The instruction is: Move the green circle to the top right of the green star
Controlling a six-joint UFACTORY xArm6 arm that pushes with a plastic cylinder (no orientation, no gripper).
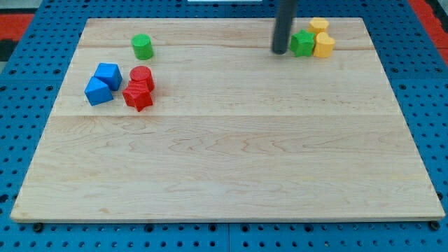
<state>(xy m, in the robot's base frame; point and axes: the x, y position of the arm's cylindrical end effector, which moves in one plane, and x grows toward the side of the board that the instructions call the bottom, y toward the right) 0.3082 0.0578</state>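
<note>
The green circle (142,46) is a short cylinder standing near the board's top left. The green star (303,43) lies near the top right, touching two yellow blocks on its right side. My tip (280,51) rests on the board just to the left of the green star, close to it or touching it, and far to the right of the green circle. The dark rod rises from the tip out of the view's top.
A yellow block (319,26) and a second yellow block (324,45) sit right of the star. A red cylinder (142,76), a red star (138,96), and two blue blocks (108,73) (98,92) cluster at the left. The wooden board (224,161) lies on a blue pegboard.
</note>
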